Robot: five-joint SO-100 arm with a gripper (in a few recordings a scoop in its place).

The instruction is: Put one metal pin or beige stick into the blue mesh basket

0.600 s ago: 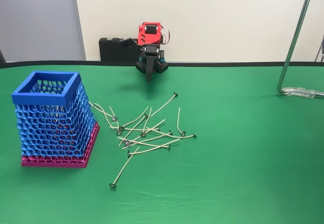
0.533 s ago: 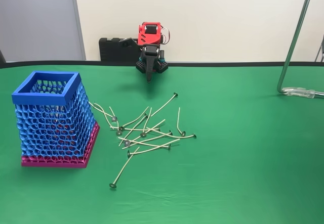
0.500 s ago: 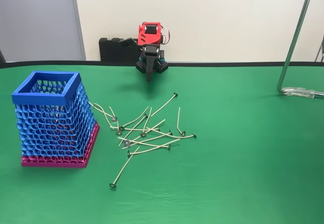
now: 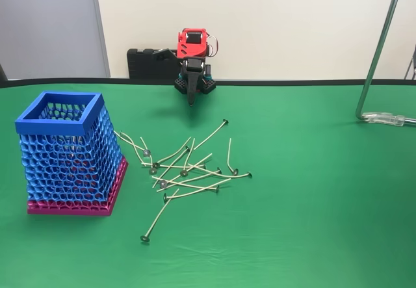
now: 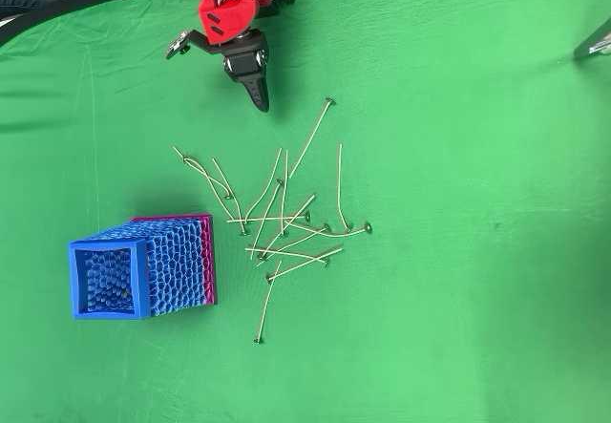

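While nothing has moved, the closed, empty gripper (image 4: pixel 191 101) waits at the tabletop's (image 4: pixel 312 223) far edge; pins (image 4: pixel 188 168) untouched, basket (image 4: pixel 62 120) unfed.

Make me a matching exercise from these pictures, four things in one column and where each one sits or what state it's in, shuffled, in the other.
Things:
1. blue mesh basket
2. claw
3. pile of sticks
4. metal stand

Places or states, fixed view:
A. scattered loose on the green cloth, mid-table
B. at the right edge, a pole rising from a clamped foot
C. upright at the left, magenta base on the cloth
D. closed, pointing down at the far side, holding nothing

Pairs: 1-C, 2-D, 3-A, 4-B
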